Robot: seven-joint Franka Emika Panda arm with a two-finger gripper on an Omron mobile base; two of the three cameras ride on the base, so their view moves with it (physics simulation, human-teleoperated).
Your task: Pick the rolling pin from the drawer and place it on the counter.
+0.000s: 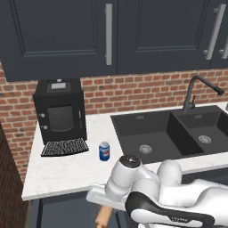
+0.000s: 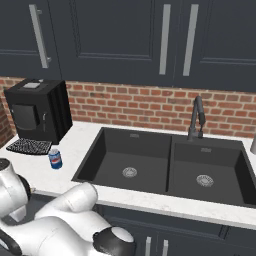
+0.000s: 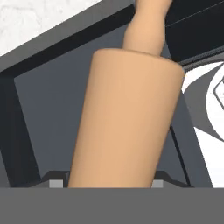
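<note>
**Rolling pin close under the hand, drawer open below the table edge**

In the hand view the rolling pin [image 3: 129, 118] lies very close, running lengthwise away from the camera, one narrow handle at the far end, over the grey floor of the open drawer [image 3: 43, 100]. Small grey bits of the tool [image 3: 103, 183] show on either side of the pin's near end, so the fingers probably straddle it; whether they press on the wood or stand free I cannot tell. From the left base camera a tan end of the pin pokes out below the table's front edge, under the arm.

Going left to right along the table [image 1: 62, 171]: a black coffee machine [image 1: 60, 111] stands at the back left corner, a blue soda can [image 1: 104, 151] just right of it nearer the front, then the black double sink [image 1: 151, 131] with its faucet [image 1: 193, 91] at the back edge.

My judgement: the bare front-left stretch offers the nearest landing spot. The can and the table's overhanging front edge are what the pin could strike when lifted.
</note>
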